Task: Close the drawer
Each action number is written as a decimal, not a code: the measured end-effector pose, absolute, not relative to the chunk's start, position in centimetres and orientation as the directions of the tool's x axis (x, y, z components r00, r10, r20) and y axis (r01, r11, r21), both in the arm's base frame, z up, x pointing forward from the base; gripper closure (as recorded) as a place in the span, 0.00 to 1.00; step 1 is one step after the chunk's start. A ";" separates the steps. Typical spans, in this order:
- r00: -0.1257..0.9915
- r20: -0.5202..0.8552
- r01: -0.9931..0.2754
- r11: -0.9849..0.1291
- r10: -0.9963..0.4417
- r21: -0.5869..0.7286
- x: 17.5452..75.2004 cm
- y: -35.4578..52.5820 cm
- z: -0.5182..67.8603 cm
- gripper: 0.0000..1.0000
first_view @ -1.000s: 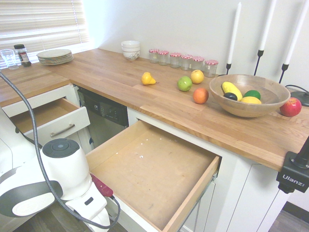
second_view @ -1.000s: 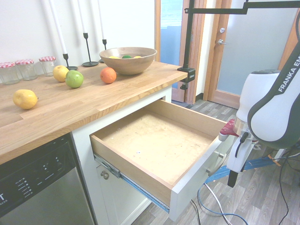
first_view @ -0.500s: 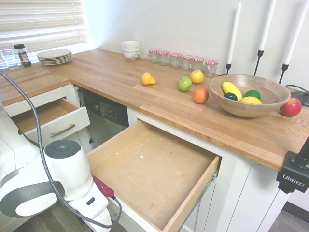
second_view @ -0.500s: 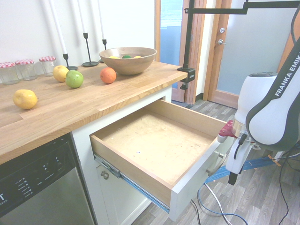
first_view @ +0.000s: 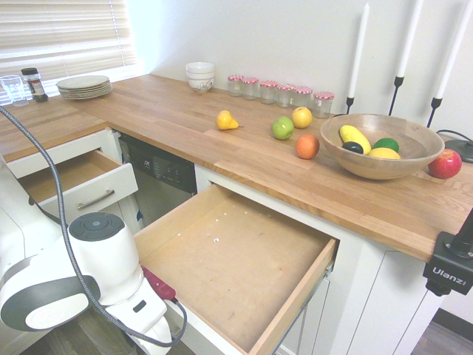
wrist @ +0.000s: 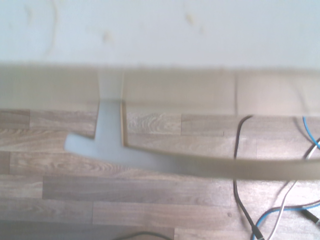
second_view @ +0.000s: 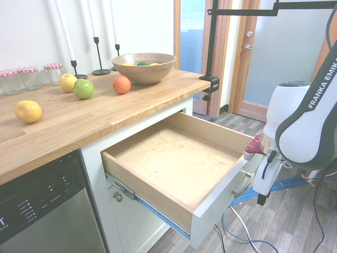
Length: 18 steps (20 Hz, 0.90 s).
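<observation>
The drawer [second_view: 179, 163] stands pulled fully out below the wooden countertop [second_view: 79, 118], its wooden bottom bare. The arm's hand hangs at the drawer's white front, by the curved handle [wrist: 210, 162] that shows blurred in the wrist view. The gripper's opening cannot be told.

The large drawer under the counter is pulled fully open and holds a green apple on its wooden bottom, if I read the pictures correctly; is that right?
Not quite. The large drawer is pulled fully open, but its wooden bottom is bare. The green apple sits on the wooden countertop, beside the orange. The first exterior view shows this, and the second agrees.
</observation>
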<state>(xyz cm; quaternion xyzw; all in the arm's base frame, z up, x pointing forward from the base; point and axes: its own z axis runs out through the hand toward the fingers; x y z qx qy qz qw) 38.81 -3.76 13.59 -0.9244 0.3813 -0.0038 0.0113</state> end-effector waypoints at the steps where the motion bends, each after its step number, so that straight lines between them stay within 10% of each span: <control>1: 0.708 0.000 -0.706 -0.708 -0.706 -0.026 39.0 -3.8 13.7 1.00; 18: 0.700 0.036 -0.711 -0.701 -0.713 -0.049 42.4 -4.2 12.9 1.00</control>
